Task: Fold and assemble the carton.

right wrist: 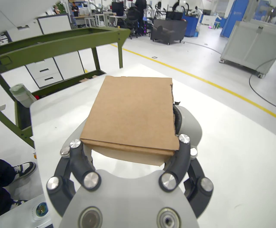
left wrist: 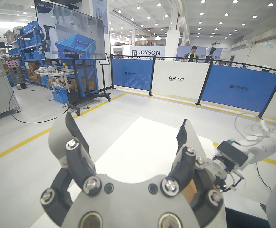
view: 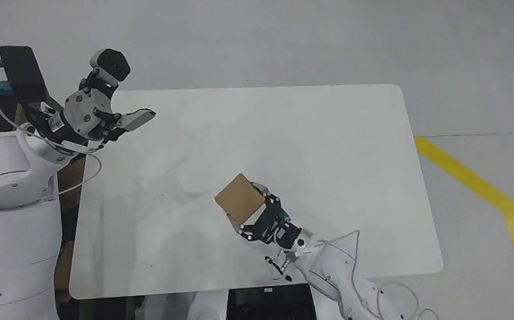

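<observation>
A brown cardboard carton, folded into a closed box shape, is near the front middle of the white table. My right gripper comes at it from the front edge and is shut on the carton, one finger on each side. One grey finger shows beside the box; the other is partly hidden under it. My left gripper hangs over the table's far left corner, well away from the carton. Its fingers are open with nothing between them. A sliver of carton shows behind its right finger.
The table's far and right parts are bare. A green metal frame stands beside the table's left end, with a person's shoe on the floor near the front corner. Yellow floor tape runs to the right of the table.
</observation>
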